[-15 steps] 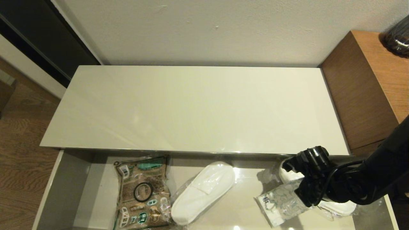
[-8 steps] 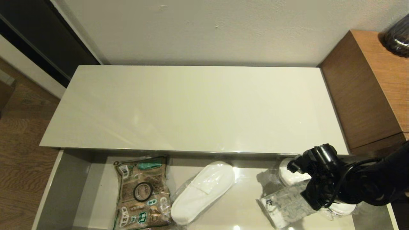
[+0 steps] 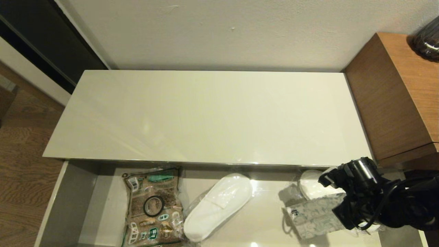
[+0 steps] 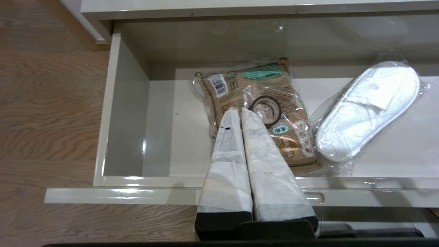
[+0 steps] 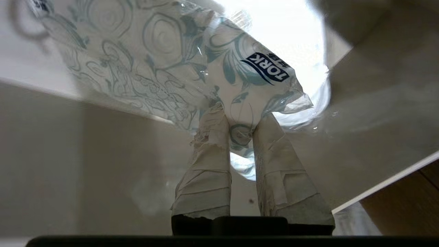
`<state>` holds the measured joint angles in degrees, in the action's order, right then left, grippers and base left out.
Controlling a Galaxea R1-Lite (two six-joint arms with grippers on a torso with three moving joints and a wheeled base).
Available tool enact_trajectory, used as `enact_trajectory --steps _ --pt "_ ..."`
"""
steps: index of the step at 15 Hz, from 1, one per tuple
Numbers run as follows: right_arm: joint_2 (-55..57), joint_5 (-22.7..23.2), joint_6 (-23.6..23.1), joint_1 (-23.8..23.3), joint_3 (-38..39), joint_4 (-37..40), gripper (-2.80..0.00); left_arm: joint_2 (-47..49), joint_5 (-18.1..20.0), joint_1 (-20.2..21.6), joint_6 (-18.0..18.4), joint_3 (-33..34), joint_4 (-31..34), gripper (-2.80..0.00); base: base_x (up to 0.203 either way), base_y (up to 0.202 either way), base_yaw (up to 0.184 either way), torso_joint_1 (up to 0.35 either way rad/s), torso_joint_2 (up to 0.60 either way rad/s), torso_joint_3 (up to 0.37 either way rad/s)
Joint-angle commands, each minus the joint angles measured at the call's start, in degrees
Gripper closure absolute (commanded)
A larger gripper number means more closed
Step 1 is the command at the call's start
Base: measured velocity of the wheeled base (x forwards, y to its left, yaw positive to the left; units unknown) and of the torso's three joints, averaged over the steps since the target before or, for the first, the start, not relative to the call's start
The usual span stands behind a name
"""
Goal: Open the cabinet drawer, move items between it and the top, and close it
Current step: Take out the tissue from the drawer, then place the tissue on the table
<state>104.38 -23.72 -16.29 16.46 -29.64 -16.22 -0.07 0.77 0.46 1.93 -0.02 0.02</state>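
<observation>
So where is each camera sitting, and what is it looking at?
Head view: up high, looking down at the top and open cabinet drawer; the right arm shows.
Left wrist view: behind the left pincer, shut, facing the brown bag and a slipper.
Right wrist view: behind the right pincer, pinching the tissue pack.
Head and left wrist views share the bag and slipper.
</observation>
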Motion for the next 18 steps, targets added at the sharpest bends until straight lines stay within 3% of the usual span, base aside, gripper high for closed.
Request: enact_trajectory --steps 1,5,9,13,15,18 --pt "-2.99 -0.18 -0.25 -0.02 1.24 0.75 0.0 0.07 0.02 0.06 0.01 -0.05 -0.02 0.0 0.0 0.0 0.0 0.0 0.0 0.0" --pt "-7.33 -0.28 -0.26 -0.02 -2.47 7.23 0.0 0.07 0.02 0.06 0.01 0.02 -0.02 0.0 0.0 0.0 0.0 0.0 0.0 0.0" --pt "-14.34 -0.27 0.82 -0.02 -12.89 22.63 0.0 0.07 0.02 0.06 0.01 0.02 -0.02 0.0 0.0 0.0 0.0 0.0 0.0 0.0" --pt "-21.34 -0.63 1.09 0.04 -14.66 30.24 0.0 0.07 0.02 0.06 0.01 0.02 -0.02 0.0 0.0 0.0 0.0 0.0 0.0 0.0" --pt "-25.33 -1.07 1.08 0.14 -17.34 38.07 0.0 0.07 0.02 0.06 0.01 -0.03 -0.02 0.0 0.0 0.0 0.0 0.0 0.0 0.0" --pt "-27.54 -1.5 1.08 0.16 -22.42 43.02 0.0 0.07 0.02 0.06 0.01 0.01 -0.02 0.0 0.0 0.0 0.0 0.0 0.0 0.0"
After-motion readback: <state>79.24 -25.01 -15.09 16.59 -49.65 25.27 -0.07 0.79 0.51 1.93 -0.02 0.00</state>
